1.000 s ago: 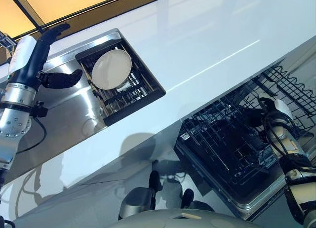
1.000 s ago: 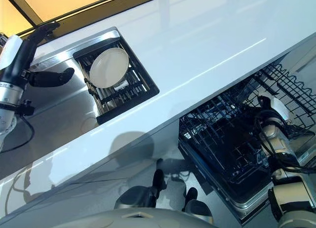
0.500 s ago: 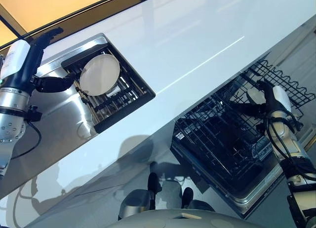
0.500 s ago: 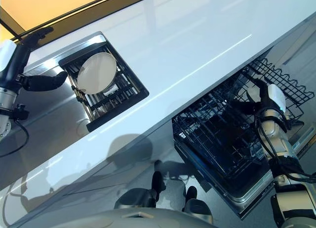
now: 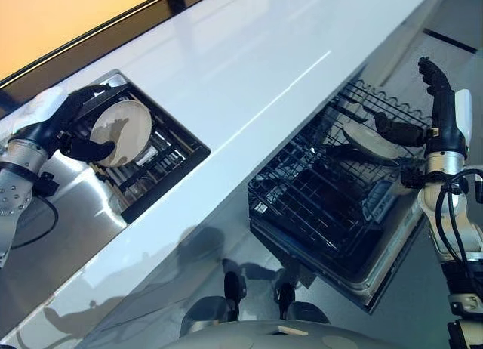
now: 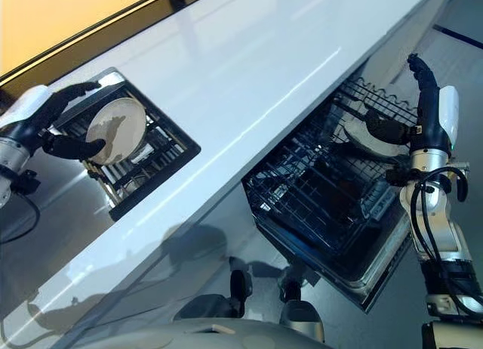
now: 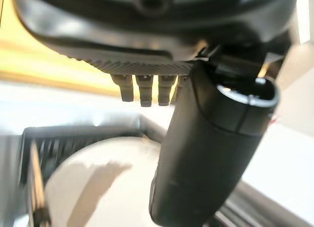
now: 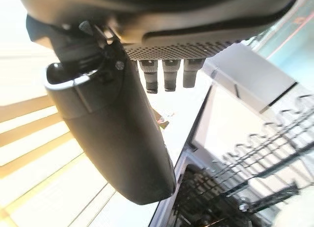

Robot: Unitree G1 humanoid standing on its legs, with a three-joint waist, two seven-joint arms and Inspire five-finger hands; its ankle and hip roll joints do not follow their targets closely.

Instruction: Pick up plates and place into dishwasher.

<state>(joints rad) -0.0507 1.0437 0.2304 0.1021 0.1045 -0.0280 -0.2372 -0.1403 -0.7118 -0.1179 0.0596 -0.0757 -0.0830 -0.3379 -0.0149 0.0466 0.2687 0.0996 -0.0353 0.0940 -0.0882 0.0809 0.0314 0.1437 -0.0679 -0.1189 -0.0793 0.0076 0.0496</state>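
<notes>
A cream plate (image 5: 124, 126) stands on edge in the black drying rack (image 5: 162, 164) set in the sink. My left hand (image 5: 56, 122) is at this plate, open, with straight fingers (image 6: 75, 88) over its far rim and the thumb (image 7: 211, 153) across its near face (image 7: 98, 187). A second cream plate (image 5: 370, 141) lies tilted in the pulled-out dishwasher rack (image 5: 317, 194). Beside and above that rack my right hand (image 5: 441, 115) is raised and open, fingers pointing up and the thumb (image 8: 113, 128) spread toward the plate, holding nothing.
A long white counter (image 5: 249, 69) runs between the sink and the dishwasher. The steel sink basin (image 5: 45, 236) lies beside the drying rack. The dishwasher's open door (image 5: 377, 281) juts out over the grey floor below the wire rack (image 8: 255, 187).
The camera has shifted. My left hand has moved onto the plate in the sink rack. My right hand has lifted out of the dishwasher rack, where a plate now lies.
</notes>
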